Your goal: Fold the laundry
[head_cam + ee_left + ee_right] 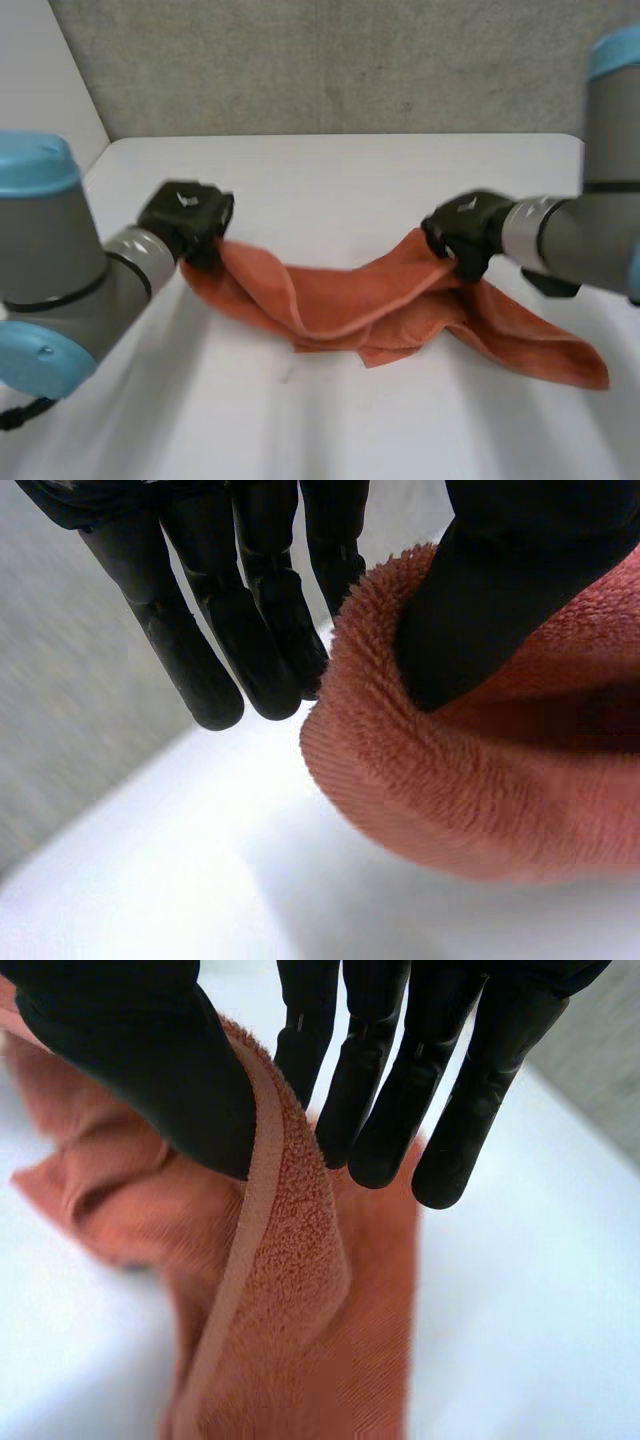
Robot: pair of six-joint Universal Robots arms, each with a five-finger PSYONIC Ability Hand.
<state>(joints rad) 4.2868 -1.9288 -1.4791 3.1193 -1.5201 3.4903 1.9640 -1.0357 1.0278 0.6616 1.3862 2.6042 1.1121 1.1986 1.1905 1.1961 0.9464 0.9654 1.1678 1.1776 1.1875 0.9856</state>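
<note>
Table (330, 190) | orange towel (340, 305) pinched, sagging between left robot hand (188, 218), right robot hand (462, 232)

In the head view the left hand (187, 215) turns its back to the camera, hiding its fingers and the part of the orange towel (350, 310) beneath it; the right hand (465, 232) likewise covers the towel under its palm. In both wrist views the towel is cut off past the thumb. Between the hands the towel lies bunched, its lower layers hidden by its own folds.
</note>
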